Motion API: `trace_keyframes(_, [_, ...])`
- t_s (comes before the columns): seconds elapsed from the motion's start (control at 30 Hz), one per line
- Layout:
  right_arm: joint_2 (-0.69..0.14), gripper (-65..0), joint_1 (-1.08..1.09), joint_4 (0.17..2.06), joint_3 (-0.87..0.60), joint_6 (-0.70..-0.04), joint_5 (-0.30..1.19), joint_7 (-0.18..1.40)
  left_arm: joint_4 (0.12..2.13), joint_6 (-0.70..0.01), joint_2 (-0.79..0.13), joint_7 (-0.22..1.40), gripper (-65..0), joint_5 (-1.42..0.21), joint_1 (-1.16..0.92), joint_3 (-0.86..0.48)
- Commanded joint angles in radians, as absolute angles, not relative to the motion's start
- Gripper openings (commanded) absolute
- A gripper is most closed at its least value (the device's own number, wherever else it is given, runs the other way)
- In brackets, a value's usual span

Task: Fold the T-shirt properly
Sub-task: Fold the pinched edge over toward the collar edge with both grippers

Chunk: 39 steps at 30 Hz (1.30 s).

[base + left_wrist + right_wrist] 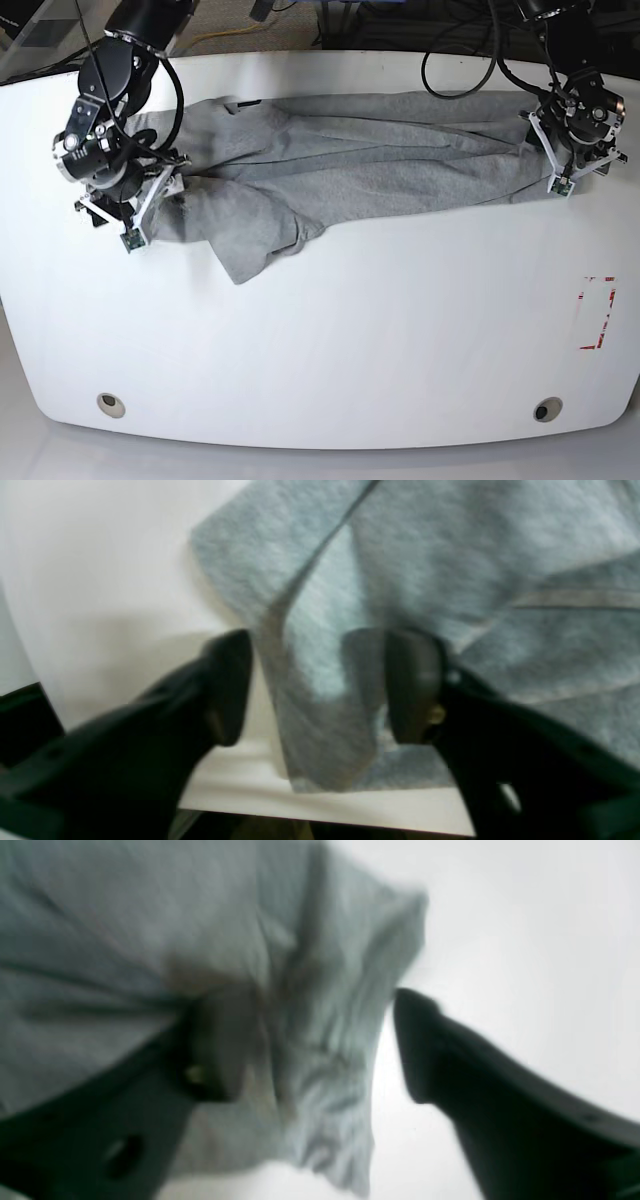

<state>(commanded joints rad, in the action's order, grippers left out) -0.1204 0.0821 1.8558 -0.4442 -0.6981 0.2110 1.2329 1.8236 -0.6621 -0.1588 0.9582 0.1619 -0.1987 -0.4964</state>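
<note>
Both pincers gape wide astride shirt edges: left pincer (315, 685), right pincer (310, 1045). Stretched between them, the T-shirt (350, 160) lies lengthwise across the far side of the white surface (400, 330).

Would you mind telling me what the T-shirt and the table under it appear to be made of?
The T-shirt looks like soft knit fabric, probably cotton jersey: mottled heather-grey, matte, draping in loose creases with stitched hems. The table looks like a hard, smooth white board, perhaps laminate or painted; it shows faint sheen and no grain.
</note>
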Motion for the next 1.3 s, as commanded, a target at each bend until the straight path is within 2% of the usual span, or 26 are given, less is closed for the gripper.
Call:
trace_keyframes(0.17, [-0.116,-13.6,0.217,1.644,-0.387,-0.698,0.209,1.219,1.822,-0.662,-0.159,0.958,-30.7,0.162,-0.196,-0.492])
trace_keyframes(0.47, [-0.119,-13.6,0.371,1.267,-0.3,-0.698,0.208,1.052,1.822,-0.662,-0.159,0.958,-30.8,0.163,-0.2,-0.493])
trace_keyframes(0.63, [-0.12,-13.6,0.398,1.113,-0.3,-0.698,0.206,0.96,1.821,-0.662,-0.159,0.958,-30.8,0.163,-0.202,-0.492])
trace_keyframes(0.73, [-0.12,-14.9,0.398,1.086,-0.3,-0.698,0.206,0.938,1.81,-0.662,-0.157,0.958,-30.8,0.163,-0.2,-0.49])
trace_keyframes(0.8, [-0.114,-21.1,0.395,1.086,-0.3,-0.698,0.208,0.938,1.785,-0.662,-0.157,0.958,-30.8,0.165,-0.196,-0.49])
trace_keyframes(0.87, [-0.113,-32.8,0.392,1.086,-0.3,-0.698,0.208,0.938,1.761,-0.662,-0.157,0.958,-31.0,0.165,-0.196,-0.489])
trace_keyframes(0.93, [-0.113,-51.8,0.392,1.086,-0.3,-0.698,0.208,0.937,1.742,-0.662,-0.157,0.958,-31.0,0.165,-0.188,-0.489])
trace_keyframes(1.0, [-0.113,-65.0,0.392,1.095,-0.3,-0.698,0.208,0.94,1.727,-0.662,-0.157,0.958,-31.0,0.168,-0.177,-0.489])
trace_keyframes(1.1, [-0.114,-65.0,0.386,1.178,-0.302,-0.698,0.209,0.961,1.698,-0.662,-0.16,0.957,-31.1,0.168,-0.173,-0.489])
trace_keyframes(1.3, [-0.119,-65.0,0.355,1.452,-0.305,-0.698,0.209,1.138,1.662,-0.662,-0.188,0.941,-31.1,0.166,-0.174,-0.456])
